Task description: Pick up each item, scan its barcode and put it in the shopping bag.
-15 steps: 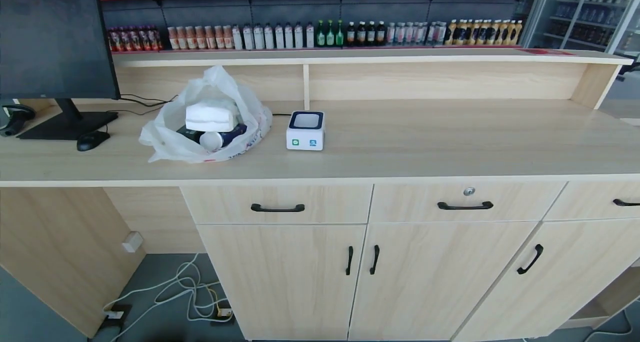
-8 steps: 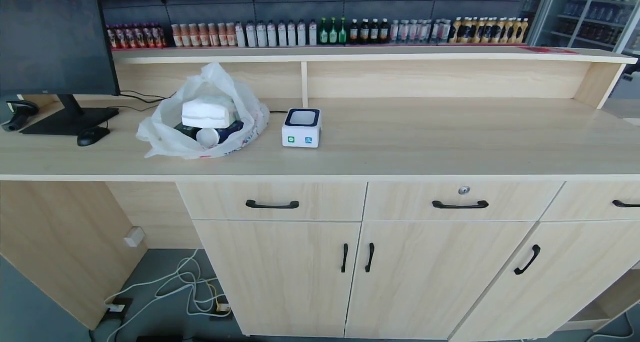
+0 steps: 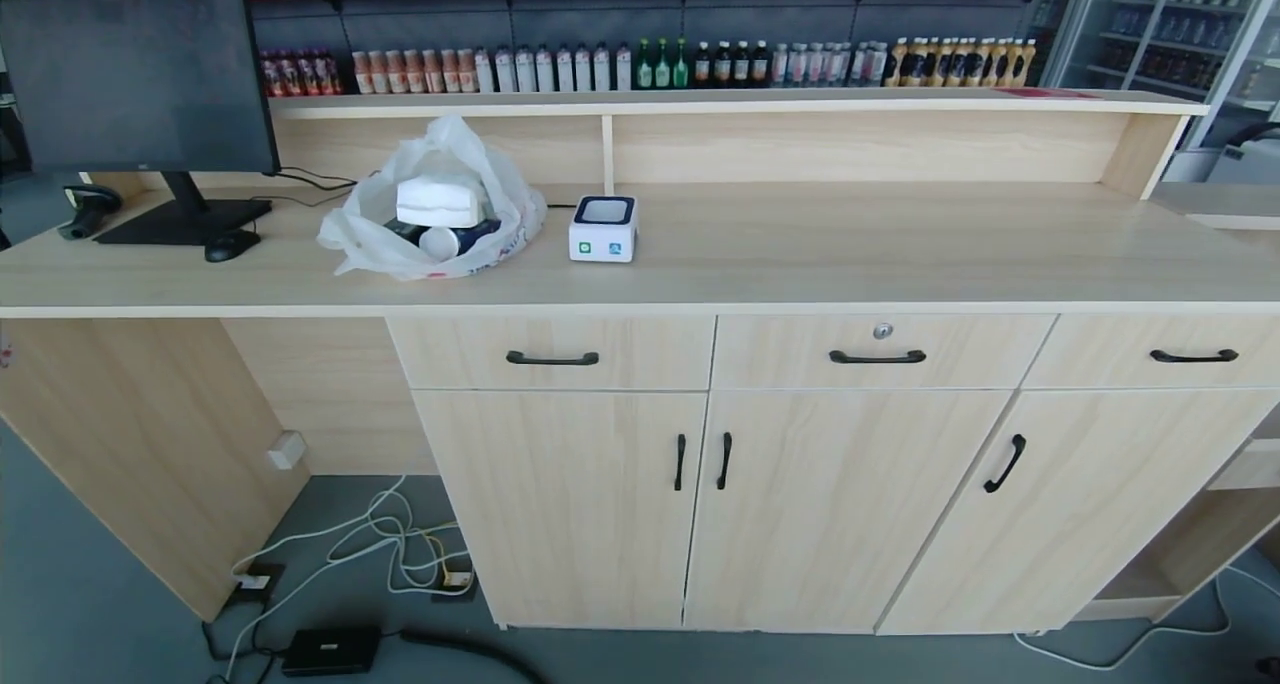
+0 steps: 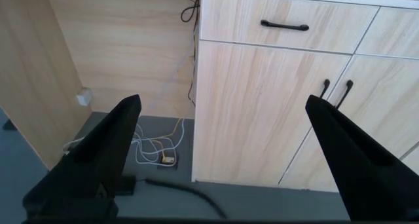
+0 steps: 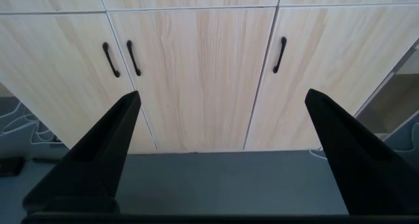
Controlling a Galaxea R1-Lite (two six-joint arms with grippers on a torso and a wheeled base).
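A white plastic shopping bag (image 3: 440, 209) lies open on the wooden counter (image 3: 800, 254), left of centre. Inside it are a white tissue pack (image 3: 437, 202) and a dark blue bottle with a white cap (image 3: 455, 240). Just right of the bag stands the small white scanner (image 3: 603, 229) with a dark top window. My left gripper (image 4: 222, 101) hangs open and empty, low in front of the cabinet doors (image 4: 262, 119). My right gripper (image 5: 222, 94) is open and empty too, facing the lower cabinet doors (image 5: 196, 73).
A black monitor (image 3: 140, 74), a mouse (image 3: 231, 248) and a handheld scanner (image 3: 88, 209) sit at the counter's left end. Cables and a power strip (image 3: 330, 649) lie on the floor. Shelves of bottles (image 3: 640, 64) stand behind the counter.
The whole head picture has shifted: the counter looks farther and smaller and more floor shows, so the camera has backed away. Bag, items and scanner have not moved on the counter.
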